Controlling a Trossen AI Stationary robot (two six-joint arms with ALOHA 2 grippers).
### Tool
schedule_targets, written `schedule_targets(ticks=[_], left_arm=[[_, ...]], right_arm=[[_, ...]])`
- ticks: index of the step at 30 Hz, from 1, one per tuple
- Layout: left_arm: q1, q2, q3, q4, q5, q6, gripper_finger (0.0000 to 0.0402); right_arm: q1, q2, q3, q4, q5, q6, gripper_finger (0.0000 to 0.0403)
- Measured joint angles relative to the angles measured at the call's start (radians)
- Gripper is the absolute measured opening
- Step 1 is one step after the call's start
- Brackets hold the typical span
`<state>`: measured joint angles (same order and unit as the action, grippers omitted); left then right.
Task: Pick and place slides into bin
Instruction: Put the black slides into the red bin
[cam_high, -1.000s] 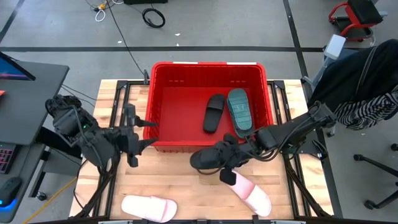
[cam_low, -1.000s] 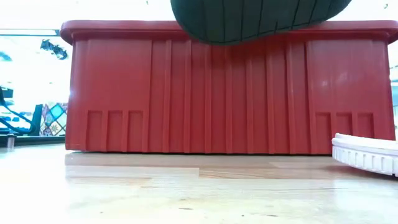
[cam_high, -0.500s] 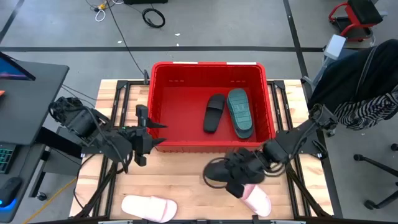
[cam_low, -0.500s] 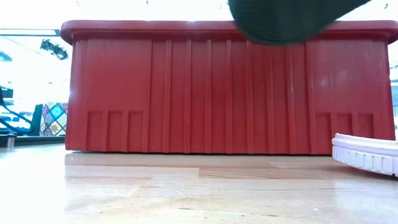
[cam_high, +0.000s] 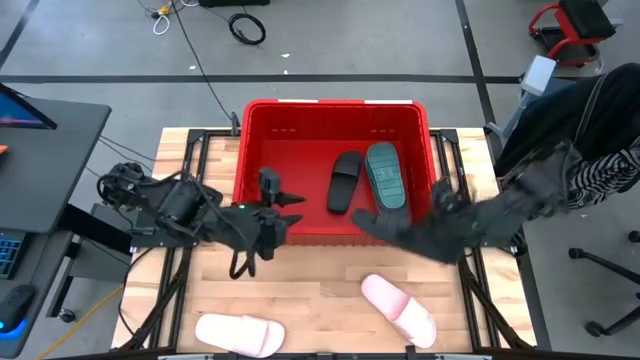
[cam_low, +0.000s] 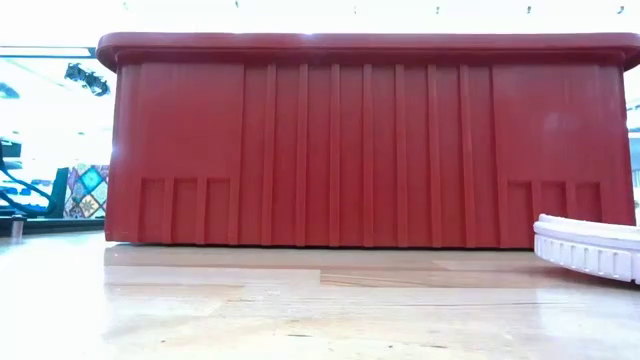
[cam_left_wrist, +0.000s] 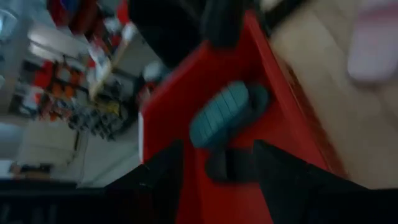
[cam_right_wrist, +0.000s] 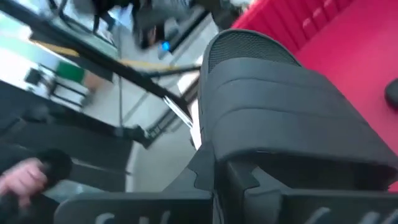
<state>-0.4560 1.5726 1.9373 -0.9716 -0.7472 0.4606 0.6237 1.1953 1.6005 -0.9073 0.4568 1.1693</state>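
Wooden bench scene: right gripper, clenched on a black slide, has swung up to the bin rim; left gripper stays released.

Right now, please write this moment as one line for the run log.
right gripper: shut on black slide, at bin front rim | left gripper: open, near bin's front-left | in bin: black, teal | on table: two pink

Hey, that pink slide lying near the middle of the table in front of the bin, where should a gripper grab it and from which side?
Probably the wide strap. The pink slide lies flat and diagonal on the table, clear of the bin, so coming straight down from above and pinching the strap or the foam sides across the slide's width looks easiest.
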Motion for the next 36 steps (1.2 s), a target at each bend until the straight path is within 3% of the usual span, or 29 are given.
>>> schedule_targets(ticks=[4,9,18,36], left_arm=[[0.013,-0.002,0.000,0.199,0.117,0.091,0.0197],[0.056,0.021,0.002,0.328,0.169,0.185,0.0220],[0.119,0.125,0.000,0.433,0.323,0.124,0.0283],[0.090,0.140,0.000,0.434,0.371,0.085,0.0263]], right_arm=[[-0.052,-0.064,0.000,0.004,-0.050,-0.030,0.0007],[-0.114,-0.076,0.000,0.049,-0.232,-0.124,0.0007],[-0.185,-0.008,-0.002,0.132,-0.434,-0.247,0.0007],[-0.203,-0.016,-0.001,0.141,-0.448,-0.289,0.0008]])
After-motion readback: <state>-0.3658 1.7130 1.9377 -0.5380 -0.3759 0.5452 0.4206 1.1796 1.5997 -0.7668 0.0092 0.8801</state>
